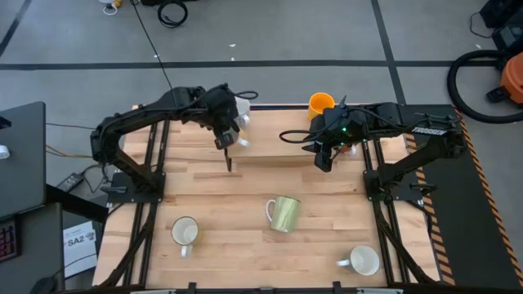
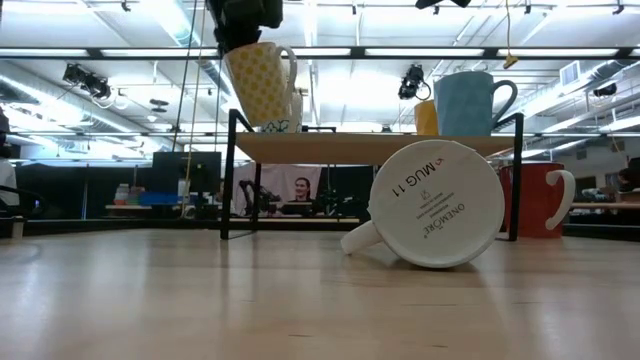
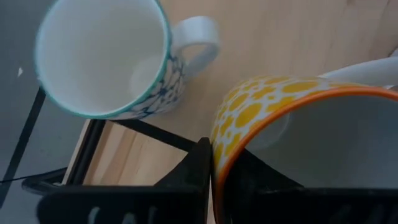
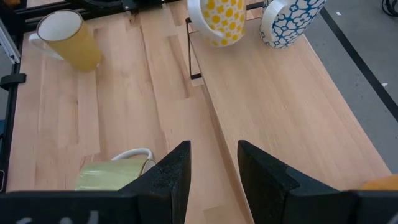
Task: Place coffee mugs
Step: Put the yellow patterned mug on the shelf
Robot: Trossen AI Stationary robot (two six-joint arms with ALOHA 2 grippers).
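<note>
My left pincer (image 3: 211,180) grips the rim of the yellow-dotted, orange-rimmed ceramic mug (image 3: 298,130), hanging above the raised wooden shelf (image 2: 380,147) at the worktop's far edge, just beside the blue-patterned white mug (image 3: 106,56). Right pincer (image 4: 213,168) released, waiting.

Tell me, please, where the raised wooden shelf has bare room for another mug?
The raised wooden shelf lies bare between the blue-patterned white mug and the right tool. Its far end is crowded: the left tool holds the yellow-spotted mug there.
</note>
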